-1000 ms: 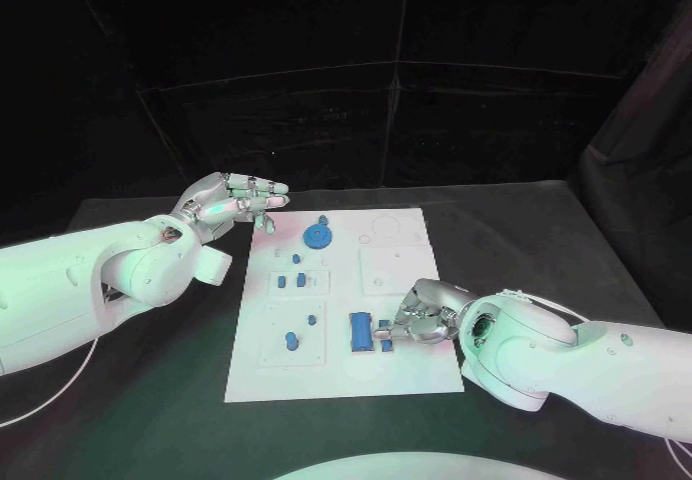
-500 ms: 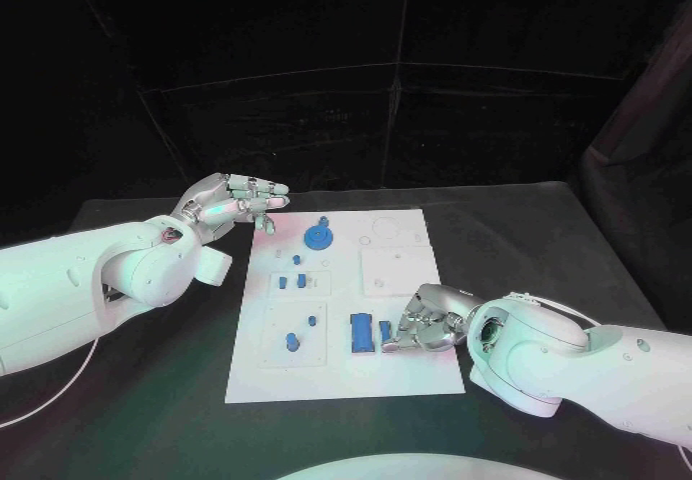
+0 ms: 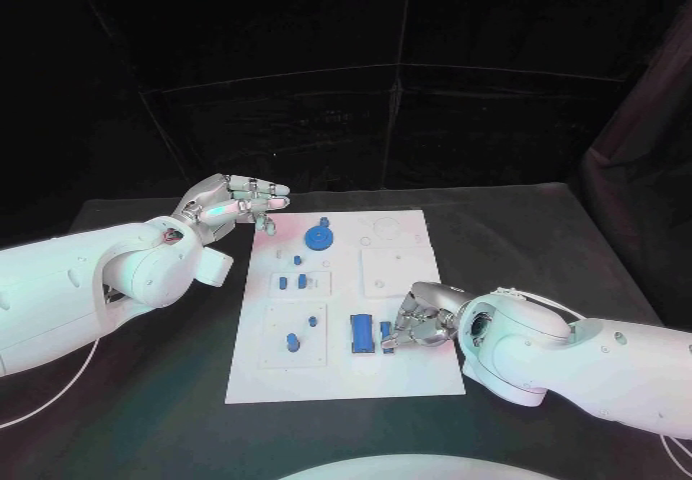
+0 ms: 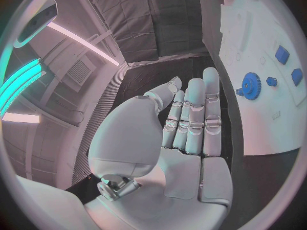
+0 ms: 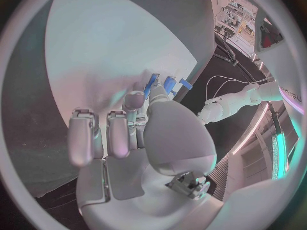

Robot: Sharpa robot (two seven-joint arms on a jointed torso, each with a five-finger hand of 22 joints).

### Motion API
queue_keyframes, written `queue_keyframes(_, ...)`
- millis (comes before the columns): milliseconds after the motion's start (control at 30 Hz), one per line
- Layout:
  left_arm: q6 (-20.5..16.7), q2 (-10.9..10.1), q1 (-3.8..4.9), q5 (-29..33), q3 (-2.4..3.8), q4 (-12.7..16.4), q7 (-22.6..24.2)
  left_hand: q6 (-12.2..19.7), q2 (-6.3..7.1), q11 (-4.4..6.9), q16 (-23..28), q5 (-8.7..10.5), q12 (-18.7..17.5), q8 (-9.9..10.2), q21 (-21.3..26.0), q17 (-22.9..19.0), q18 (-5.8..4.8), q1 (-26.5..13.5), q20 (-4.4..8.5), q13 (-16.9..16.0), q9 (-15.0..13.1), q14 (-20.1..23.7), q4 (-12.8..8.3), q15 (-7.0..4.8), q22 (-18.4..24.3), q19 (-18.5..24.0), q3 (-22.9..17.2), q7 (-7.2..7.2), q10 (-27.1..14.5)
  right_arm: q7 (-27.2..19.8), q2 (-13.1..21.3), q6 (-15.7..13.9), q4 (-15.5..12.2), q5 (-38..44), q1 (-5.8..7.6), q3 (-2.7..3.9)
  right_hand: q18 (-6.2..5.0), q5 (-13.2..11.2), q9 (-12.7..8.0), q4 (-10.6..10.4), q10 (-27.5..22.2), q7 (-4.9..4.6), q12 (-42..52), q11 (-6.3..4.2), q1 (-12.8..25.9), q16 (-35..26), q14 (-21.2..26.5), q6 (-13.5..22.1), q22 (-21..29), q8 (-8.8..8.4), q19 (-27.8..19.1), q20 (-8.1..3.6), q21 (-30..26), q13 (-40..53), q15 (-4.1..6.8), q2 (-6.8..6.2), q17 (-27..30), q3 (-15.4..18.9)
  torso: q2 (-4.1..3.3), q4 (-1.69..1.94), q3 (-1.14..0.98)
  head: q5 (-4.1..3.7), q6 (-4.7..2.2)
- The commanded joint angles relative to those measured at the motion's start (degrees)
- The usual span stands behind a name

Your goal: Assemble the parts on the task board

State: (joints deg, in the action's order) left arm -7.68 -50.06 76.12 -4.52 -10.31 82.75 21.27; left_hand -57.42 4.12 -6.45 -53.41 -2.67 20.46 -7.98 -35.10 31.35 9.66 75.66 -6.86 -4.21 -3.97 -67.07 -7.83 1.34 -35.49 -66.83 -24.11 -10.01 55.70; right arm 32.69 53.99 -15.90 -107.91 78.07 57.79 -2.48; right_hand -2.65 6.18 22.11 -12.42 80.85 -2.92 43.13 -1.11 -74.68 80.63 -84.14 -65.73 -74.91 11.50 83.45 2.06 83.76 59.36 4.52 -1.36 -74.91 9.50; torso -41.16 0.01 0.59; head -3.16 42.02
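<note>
The right hand (image 3: 414,325) rests on the near right part of the task board (image 3: 408,375), and its thumb tip is over a small blue part (image 3: 387,334) that stands just beside a longer blue block (image 3: 361,333), on the side of the block nearer to this hand. The left hand (image 3: 231,205) hovers just off the far left corner of the board with nothing in it, its fingers stretched out straight and close together. The blue gear (image 3: 317,237) lies on the board near these fingertips, and several smaller blue parts (image 3: 290,283) lie between the two hands.
</note>
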Motion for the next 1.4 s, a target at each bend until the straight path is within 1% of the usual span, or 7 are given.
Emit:
queue_keyframes(33, 0.5, 0.0, 0.08, 0.2, 0.04, 0.1, 0.2, -0.3, -0.30, 0.05, -0.3, -0.14, 0.4, -0.4, 0.4, -0.1, 0.84, 0.1, 0.11, 0.1, 0.1, 0.4, -0.3, -0.09, 0.1, 0.4, -0.1, -0.10, 0.0, 0.1, -0.1, 1.7, 0.4, 1.6, -0.12, -0.17, 0.27, 0.1, -0.1, 0.4, -0.1, -0.35, 0.0, 0.05, -0.6, 0.0, -3.2, 0.2, -6.5, -0.31, -0.1, -0.01, 0.0, 0.1, 0.04, 0.02, -1.5, 0.1, -0.01, -0.08, -0.03, 0.06, -0.01)
queue_keyframes(433, 0.6, 0.0, 0.07, 0.2, 0.04, -0.1, 0.2, -0.3, -0.30, 0.05, -0.3, -0.14, 0.4, -0.4, 0.4, -0.1, 0.84, 0.1, 0.11, 0.1, 0.1, 0.4, -0.3, -0.09, 0.1, 0.4, -0.1, -0.10, 0.0, -9.0, 3.3, -4.6, -2.1, -5.0, -0.10, -0.14, -0.24, -3.3, 0.1, -2.9, -1.2, -1.11, -2.7, 0.70, 3.1, -1.6, -2.8, 2.5, -4.5, -2.03, -1.7, 0.30, -1.6, -1.4, -0.44, -4.26, 0.5, 3.9, 0.14, -0.04, -0.07, -0.05, -0.55)
queue_keyframes(633, 0.7, 0.2, 0.06, 0.3, 0.03, -0.2, 0.5, -0.2, -0.26, -0.04, -0.4, -0.12, 0.5, -0.3, 0.4, -0.3, 0.76, -0.4, 0.05, 0.2, 0.1, 0.4, -0.1, 0.02, 0.1, 0.4, 0.2, -0.16, -0.1, -23.6, 6.1, -7.2, -0.8, -20.5, 1.12, -0.06, -3.49, -3.4, -1.3, -3.6, -7.7, -3.39, -15.9, 2.66, -0.5, -14.1, 1.6, 8.4, 8.6, -4.97, -11.9, 1.60, -12.5, -9.6, -2.06, -4.48, 15.0, 1.6, 0.48, 0.11, 0.11, -0.40, -1.28)
queue_keyframes(767, 0.7, 0.6, 0.03, 2.2, -0.34, -0.4, 1.3, 0.1, 0.26, -0.10, 0.0, -0.09, 0.7, -0.2, 1.0, -0.7, 0.67, -1.9, -0.20, 0.2, 0.1, 1.0, 0.6, 0.28, 0.5, 0.9, 1.3, -0.12, -0.3, -36.1, 6.1, -6.7, 3.7, -37.1, 3.44, -0.03, -7.78, -3.0, -2.1, -1.0, -14.4, -4.58, -23.9, 5.30, -5.3, -38.1, 10.8, 10.3, 29.7, -5.57, -27.6, 3.18, -33.3, -16.3, -4.11, -1.73, 37.2, 0.8, 1.11, 0.12, 0.32, -0.55, -2.10)
queue_keyframes(967, 0.3, 2.0, -0.11, 6.4, -1.06, -2.1, 3.3, 1.7, 1.20, -0.76, 15.2, -0.20, 0.3, 0.5, 12.0, -8.7, -0.25, -5.1, -2.61, 0.5, 0.2, 12.7, 3.1, 3.09, 6.9, 12.8, 5.6, 0.07, 0.5, -49.4, 1.2, -3.5, 15.4, -56.7, 6.03, 0.03, -6.07, -2.2, -5.9, 4.4, -22.5, -8.20, -36.3, 9.49, -10.9, -64.0, 27.5, 13.0, 43.6, -7.77, -39.3, 8.80, -55.1, -32.0, -11.02, 1.72, 52.2, 0.1, 2.57, -0.17, 0.73, -0.71, -4.56)
queue_keyframes(1200, -3.1, 4.9, -0.87, 11.8, -1.24, -6.3, 6.7, 2.3, -0.56, -3.65, 34.8, -0.12, -7.5, 2.4, 25.6, -19.4, 0.47, -3.5, -8.15, 0.7, 0.2, 16.2, 4.3, 7.35, 17.3, 24.0, 10.1, 1.04, 0.7, -56.0, -6.4, -1.0, 29.2, -64.8, 6.69, 1.14, -8.35, -2.1, -12.9, 10.1, -22.2, -7.43, -39.4, 10.76, -7.3, -76.3, 25.5, 13.5, 56.1, -7.81, -38.3, 13.35, -70.7, -48.5, -13.19, 4.28, 66.1, 1.7, 3.58, -0.72, 0.62, -0.38, -7.31)
queue_keyframes(1400, -5.9, 7.2, -1.76, 13.7, -1.25, -9.0, 9.7, 2.6, -1.58, -4.08, 39.5, -0.09, -11.2, 3.6, 27.5, -22.2, 0.96, -1.9, -9.11, 0.7, 0.2, 16.3, 3.9, 7.65, 19.8, 24.5, 11.0, 1.09, -0.6, -57.9, -9.7, 0.6, 35.4, -66.3, 6.80, 1.56, -7.95, -2.1, -16.1, 12.4, -23.0, -7.00, -39.6, 11.79, -5.1, -77.1, 24.6, 12.7, 60.5, -7.90, -36.5, 13.67, -75.5, -53.9, -13.58, 5.69, 70.4, 2.1, 4.22, -0.44, 0.35, -0.20, -8.60)
